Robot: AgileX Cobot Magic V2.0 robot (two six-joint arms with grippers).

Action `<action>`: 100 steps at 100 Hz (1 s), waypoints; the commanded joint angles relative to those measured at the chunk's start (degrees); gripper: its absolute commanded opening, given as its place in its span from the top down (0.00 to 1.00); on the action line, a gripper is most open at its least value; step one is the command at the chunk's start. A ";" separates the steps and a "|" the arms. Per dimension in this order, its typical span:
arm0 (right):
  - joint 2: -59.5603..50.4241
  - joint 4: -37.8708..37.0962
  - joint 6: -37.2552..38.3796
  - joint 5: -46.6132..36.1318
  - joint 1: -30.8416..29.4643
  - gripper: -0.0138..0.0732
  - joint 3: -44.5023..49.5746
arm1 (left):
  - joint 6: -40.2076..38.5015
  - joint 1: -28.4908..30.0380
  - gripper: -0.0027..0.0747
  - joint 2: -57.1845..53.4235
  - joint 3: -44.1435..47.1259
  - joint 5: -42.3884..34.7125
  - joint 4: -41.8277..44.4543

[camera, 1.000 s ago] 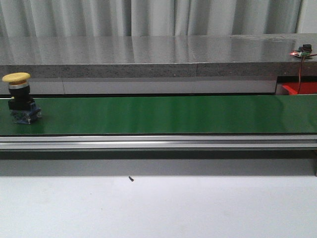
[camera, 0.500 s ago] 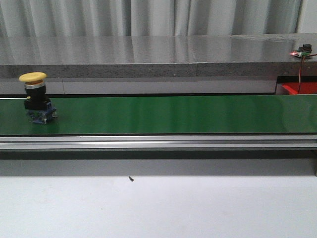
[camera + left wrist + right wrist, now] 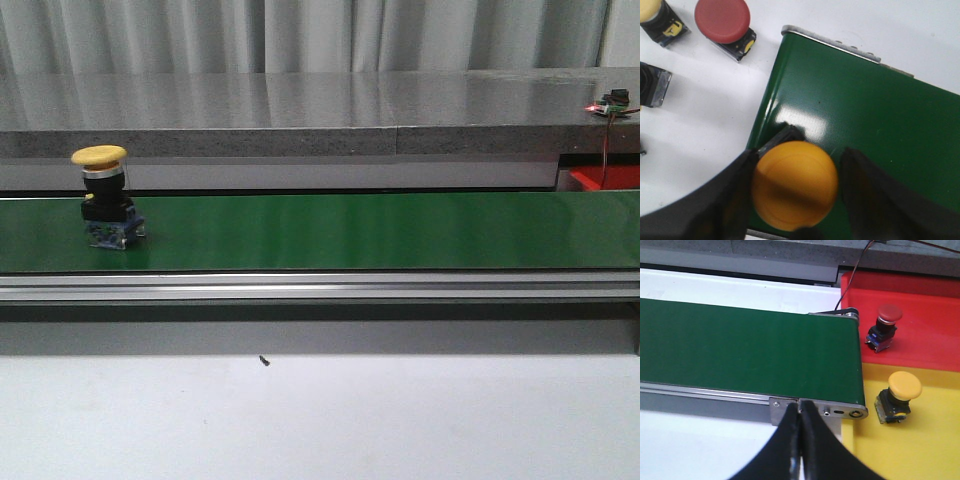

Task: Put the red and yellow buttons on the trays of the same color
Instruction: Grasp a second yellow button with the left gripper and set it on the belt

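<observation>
Two hands wait: the left hand (image 3: 795,200), fingers spread, straddles a yellow button (image 3: 103,195) standing released on the belt (image 3: 380,230); the right hand (image 3: 800,440) is closed, empty. Next: pickup at the belt's end for the yellow tray (image 3: 940,440).

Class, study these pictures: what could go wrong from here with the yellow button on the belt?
The yellow button stands tall on a small base on the green belt; it may topple. The right tool is shut at the belt's end; unopened, it may miss, and the button could drop onto the red tray.
</observation>
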 commanded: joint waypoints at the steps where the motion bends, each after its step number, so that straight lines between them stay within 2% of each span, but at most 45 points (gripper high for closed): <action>1: 0.06 0.09 -0.47 -3.80 0.02 0.98 -1.47 | 0.39 -0.21 0.33 -2.44 -1.37 -1.01 -1.06; 7: 0.06 0.09 -0.47 -3.80 0.02 0.98 -1.47 | 0.79 -0.21 0.26 -2.44 -1.37 -1.01 -1.72; 12: 0.06 0.09 -0.47 -3.80 0.02 0.98 -1.47 | 1.31 -0.21 0.25 -2.55 -1.37 -1.01 -2.39; 53: 0.06 0.09 -0.47 -3.80 0.02 0.98 -1.47 | 2.27 -0.21 0.25 -10.82 -1.37 -1.23 -3.86; 60: 0.06 0.09 -0.47 -3.80 0.02 0.98 -1.47 | 2.65 -0.56 0.28 -13.48 -1.33 -1.23 -3.93; 67: 0.06 0.09 -0.47 -3.80 0.02 0.98 -1.47 | 3.30 -1.89 0.37 -16.04 -1.33 -0.93 -4.00; 74: 0.06 0.09 -0.47 -3.80 0.02 0.98 -1.47 | 3.42 -3.66 0.52 -18.19 -1.33 0.16 -4.00; 89: 0.06 0.09 -0.47 -3.80 0.02 0.98 -1.47 | 4.62 -7.58 1.00 -22.01 -1.33 1.88 -3.87; 100: 0.06 0.09 -0.47 -3.80 0.02 0.98 -1.47 | 4.87 -10.79 0.99 -24.54 -1.12 1.92 -3.59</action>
